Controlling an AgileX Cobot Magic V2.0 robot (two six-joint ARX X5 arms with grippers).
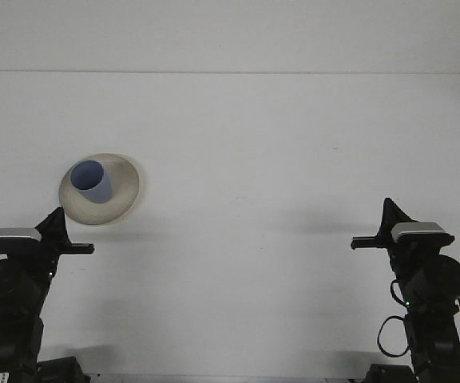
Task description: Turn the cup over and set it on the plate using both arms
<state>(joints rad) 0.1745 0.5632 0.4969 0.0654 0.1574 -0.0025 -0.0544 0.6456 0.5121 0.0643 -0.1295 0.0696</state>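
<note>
A blue cup (93, 182) stands on the left part of a cream plate (124, 190) at the table's left side. Nothing touches it. My left gripper (57, 223) sits low at the front left, just below the plate and apart from it, pointing away from the camera. My right gripper (392, 214) is low at the front right, far from cup and plate. Both grippers show as single dark wedges seen from behind, with nothing visibly held.
The white table (246, 159) runs back to a pale wall. Black arm bodies and cables fill the lower left and lower right corners.
</note>
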